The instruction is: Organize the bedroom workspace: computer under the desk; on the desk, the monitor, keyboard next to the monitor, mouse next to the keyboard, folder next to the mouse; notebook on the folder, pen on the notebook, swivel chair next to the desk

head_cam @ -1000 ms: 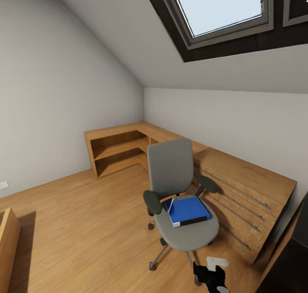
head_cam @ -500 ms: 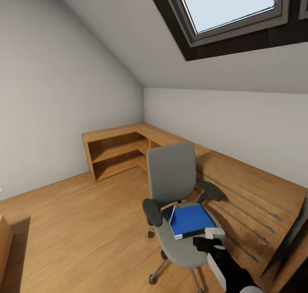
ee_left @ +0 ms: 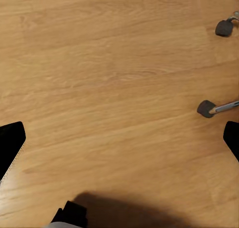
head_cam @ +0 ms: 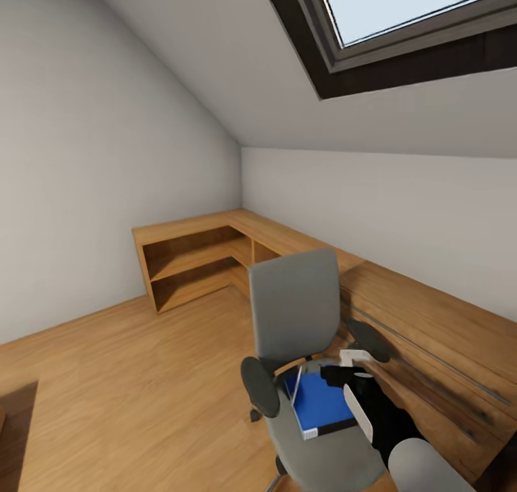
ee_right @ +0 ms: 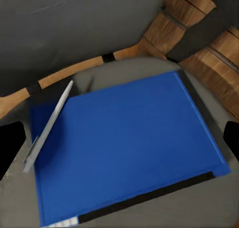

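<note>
Step in hand: we judge this to be the folder pickup, our right gripper (head_cam: 343, 366) hanging above the swivel chair (head_cam: 301, 348) seat.
Folder: the folder (ee_right: 124, 148) lies flat on the seat, blue face up, its dark edge toward us; in the head view it sits at about 6 o'clock from the chair back.
Pen: a slim pale pen (ee_right: 49, 125) lies slanted across the folder's edge, its tip reaching out over the grey seat.
Right gripper: spread wide and empty; in the right wrist view the two dark fingertips (ee_right: 11, 145) stand at opposite borders with the folder between them.
Left gripper: fingers wide apart and holding nothing, pointed down at bare wooden floor (ee_left: 109, 88) near two chair castors (ee_left: 205, 108).
Next move: we expect to descend on a folder edge and pinch it; the pen may roll off when the folder tips, so it may need taking first.
Edges: black armrests flank the seat at 9 and 3 o'clock, and the chair back closes 12 o'clock.
Open room: the low wooden cabinet (head_cam: 431, 334) runs close by the chair at 3 o'clock; floor lies open toward 9 o'clock.
</note>
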{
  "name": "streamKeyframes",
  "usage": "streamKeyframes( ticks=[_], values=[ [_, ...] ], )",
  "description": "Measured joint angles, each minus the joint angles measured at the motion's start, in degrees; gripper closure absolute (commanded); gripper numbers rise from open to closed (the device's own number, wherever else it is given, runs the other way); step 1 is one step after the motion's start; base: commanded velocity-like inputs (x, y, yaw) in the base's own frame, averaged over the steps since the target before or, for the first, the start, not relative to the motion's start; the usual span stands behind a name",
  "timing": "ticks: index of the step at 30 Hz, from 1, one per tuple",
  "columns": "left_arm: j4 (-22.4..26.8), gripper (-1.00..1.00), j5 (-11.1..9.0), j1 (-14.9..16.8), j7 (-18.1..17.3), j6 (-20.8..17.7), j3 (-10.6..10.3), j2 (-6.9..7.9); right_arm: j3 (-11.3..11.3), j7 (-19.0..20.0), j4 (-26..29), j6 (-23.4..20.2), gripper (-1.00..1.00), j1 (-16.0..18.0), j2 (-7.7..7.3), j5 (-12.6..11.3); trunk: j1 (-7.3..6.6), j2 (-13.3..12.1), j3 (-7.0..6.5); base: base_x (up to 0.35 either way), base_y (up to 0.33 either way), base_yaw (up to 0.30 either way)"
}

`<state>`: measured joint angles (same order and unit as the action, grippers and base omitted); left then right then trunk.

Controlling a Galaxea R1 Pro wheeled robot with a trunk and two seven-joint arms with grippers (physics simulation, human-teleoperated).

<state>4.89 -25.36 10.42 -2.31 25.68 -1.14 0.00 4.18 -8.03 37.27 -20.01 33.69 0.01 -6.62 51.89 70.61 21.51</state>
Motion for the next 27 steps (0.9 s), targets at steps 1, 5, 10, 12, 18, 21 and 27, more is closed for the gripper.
streamKeyframes(
  ticks=[1,5,10,12,18,21,27],
  values=[
    [0.0,-1.0,0.0,0.0,0.0,0.0,0.01,0.0,0.0,0.01,0.0,0.02,-1.0,0.01,-0.02,0.0,0.0,0.0,0.0,0.255,0.166,0.0],
    [0.0,-1.0,0.09,0.0,0.0,0.0,-0.02,0.0,0.04,0.02,-0.04,0.04,-1.0,0.03,-0.05,-0.03,0.0,0.0,0.0,0.199,0.127,0.0],
    [-1.61,-1.0,0.34,-0.2,-0.21,0.94,-0.37,-1.6,0.41,0.69,-1.62,0.45,-1.0,-1.53,1.58,-0.12,0.03,0.0,0.0,0.0,0.0,0.0],
    [-2.26,-1.0,0.32,-0.2,-0.2,1.05,-0.34,-1.64,0.45,0.68,-1.59,0.52,-1.0,-1.57,1.93,-0.09,0.03,0.0,0.0,0.0,0.0,0.0],
    [-2.68,-1.0,0.27,-0.18,-0.11,1.41,-0.35,-1.54,0.68,0.65,-2.7,0.75,-1.0,-2.35,1.87,-0.08,0.03,0.0,0.0,0.0,0.0,0.0],
    [-2.7,-1.0,0.24,-0.18,-0.09,1.45,-0.32,-1.46,0.7,0.65,-3.67,0.86,-1.0,-2.55,1.83,-0.08,0.03,0.0,0.0,0.0,0.0,0.0],
    [-2.72,-1.0,0.17,-0.18,-0.08,1.47,-0.28,-1.41,0.71,0.65,-4.78,0.92,-1.0,-2.67,1.81,-0.02,0.03,0.0,0.0,0.0,0.0,0.0]
  ],
)
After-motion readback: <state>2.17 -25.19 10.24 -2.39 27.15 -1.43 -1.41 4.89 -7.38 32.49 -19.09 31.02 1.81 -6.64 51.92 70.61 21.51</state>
